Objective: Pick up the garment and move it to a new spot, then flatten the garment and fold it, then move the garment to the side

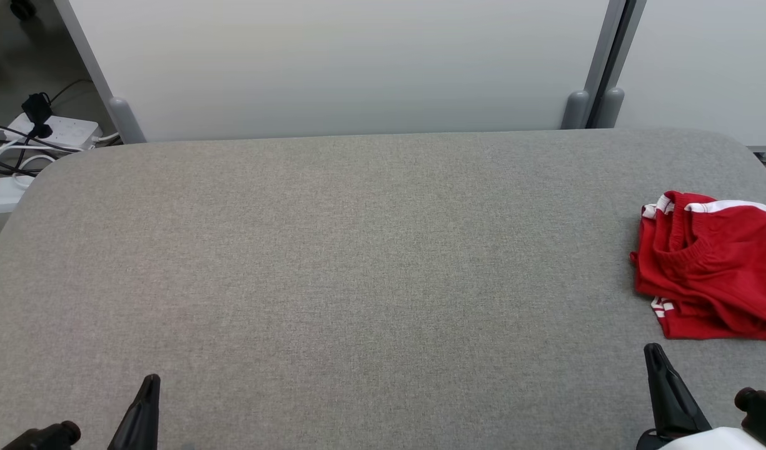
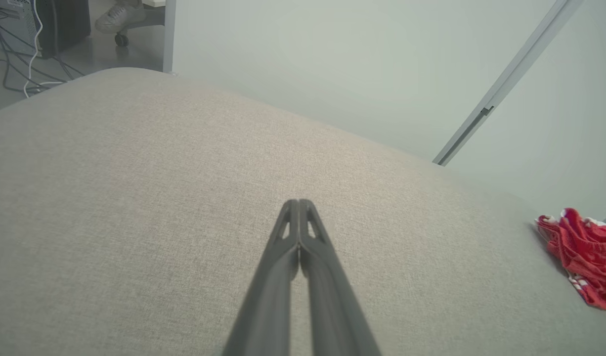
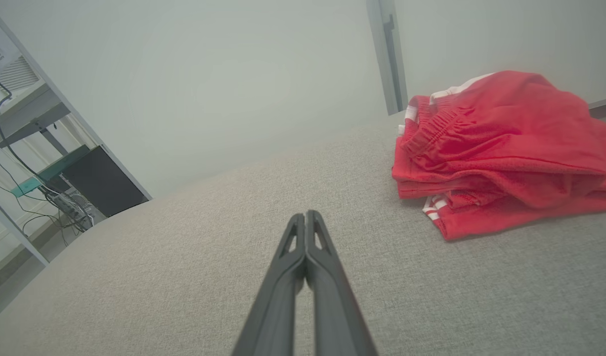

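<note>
The garment (image 1: 711, 269) is a bunched pair of red shorts with white stripes and an elastic waistband, lying at the right edge of the grey table (image 1: 358, 262). It also appears as the garment (image 3: 496, 148) up and to the right in the right wrist view and as the garment (image 2: 582, 254) far right in the left wrist view. My right gripper (image 1: 655, 351) is shut and empty, just in front of the shorts without touching them. Its pressed-together tips show as the right gripper (image 3: 305, 217). My left gripper (image 1: 150, 381) is shut and empty at the near left, seen close up as the left gripper (image 2: 299, 203).
A pale partition wall (image 1: 345, 62) with grey posts (image 1: 598, 69) stands behind the table. A power strip with cables (image 1: 42, 131) lies on the floor at the far left. Shelving and cables (image 3: 31, 163) stand off the table's left side.
</note>
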